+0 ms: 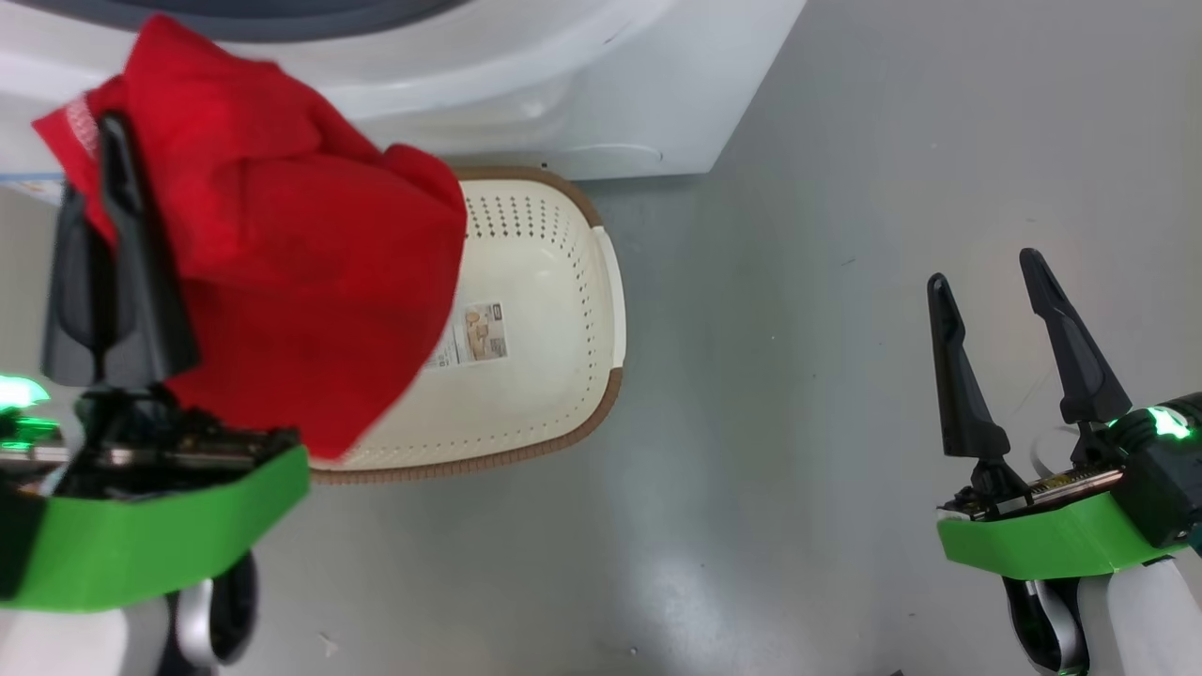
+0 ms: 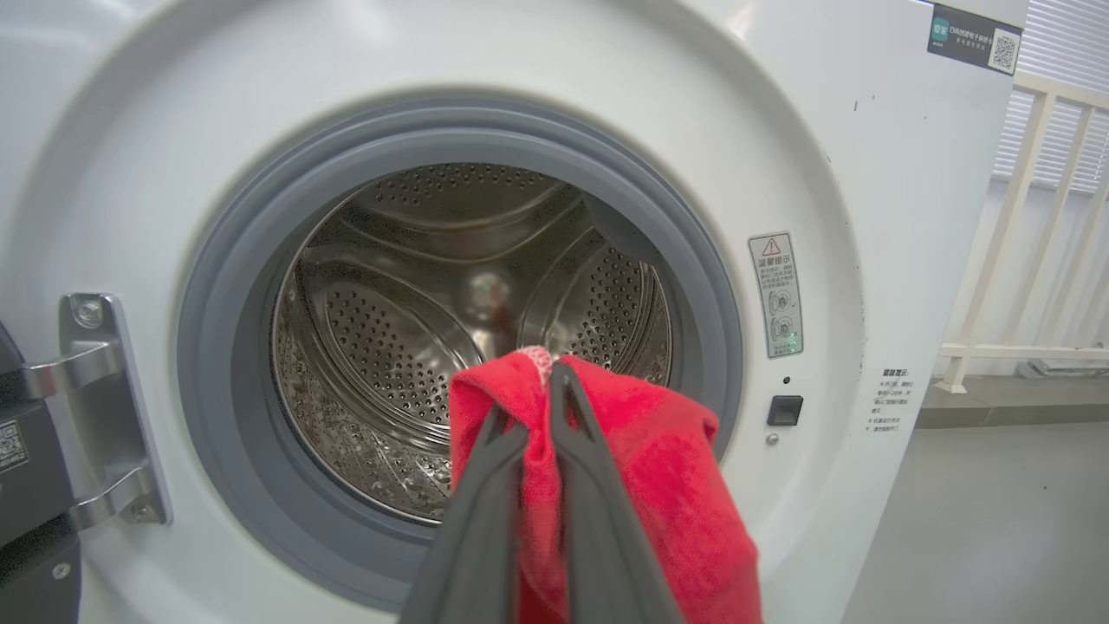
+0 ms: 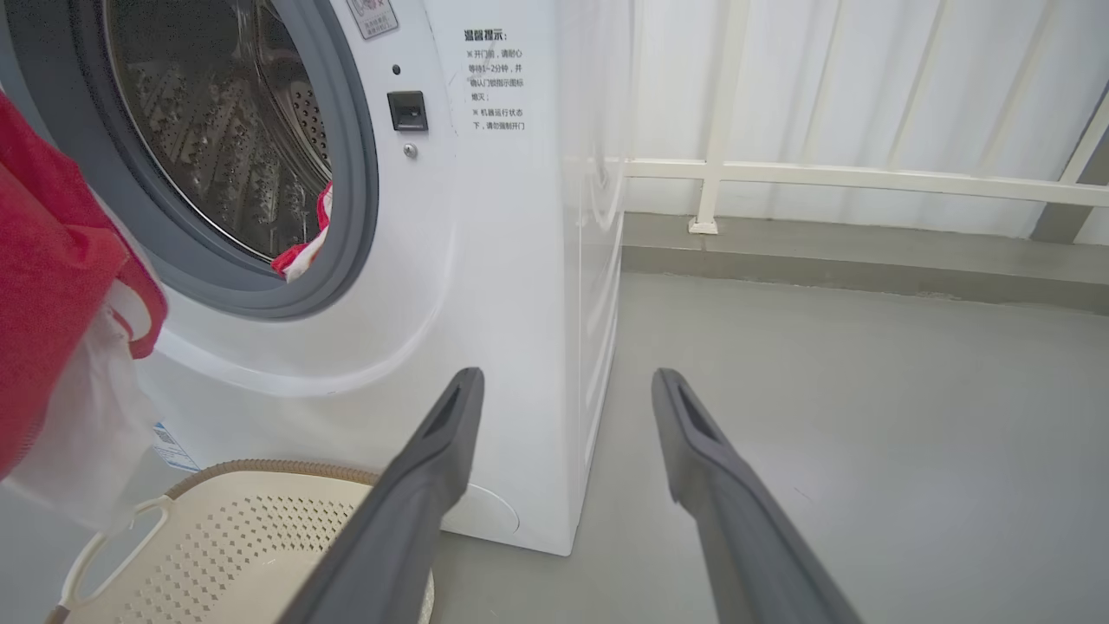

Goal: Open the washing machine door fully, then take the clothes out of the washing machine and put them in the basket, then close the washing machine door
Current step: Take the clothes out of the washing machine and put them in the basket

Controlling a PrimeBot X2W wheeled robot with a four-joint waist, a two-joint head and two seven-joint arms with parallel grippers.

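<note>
- Clothes (image 1: pixel 300 272) (a bright red soft fabric garment with a white panel) are up in the air. The left gripper (image 1: pixel 103 169) has its two long dark fingers squeezed together on a fold at the garment's top.
- Room stuff: smooth grey floor (image 1: pixel 826 394), a bit shiny. A white railing (image 3: pixel 823 178) runs along the wall off to the machine's side.
- The big white front-loading washing machine (image 2: pixel 866 217) stands on that floor, with its grey rubber gasket (image 2: pixel 217 347) and perforated steel drum (image 2: pixel 390 329) in plain view.
- A metal hinge (image 2: pixel 95 407) and a sliver of the glossy black washing machine door (image 2: pixel 26 485) sit at the left edge of the left wrist view, so the door is swung open.
- The small cream-white perforated plastic basket (image 1: pixel 554 376) with a brown woven-look rim sits on the floor just beside the machine's base. There's a label sticker (image 1: pixel 479 333) inside it.
- Which way it points: the garment hangs from the pinch with its long axis roughly straight down. In the right wrist view the white panel is at the low end. The loose end dangles over the basket's left part (can't tell if it touches).
- A scrap of red-and-white fabric (image 3: pixel 303 247) lies on the gasket's lower lip. Can't tell if it's joined to the held piece.
- Over on the other side, the right gripper (image 1: pixel 984 268) sits above bare floor with its fingers spread wide apart.
</note>
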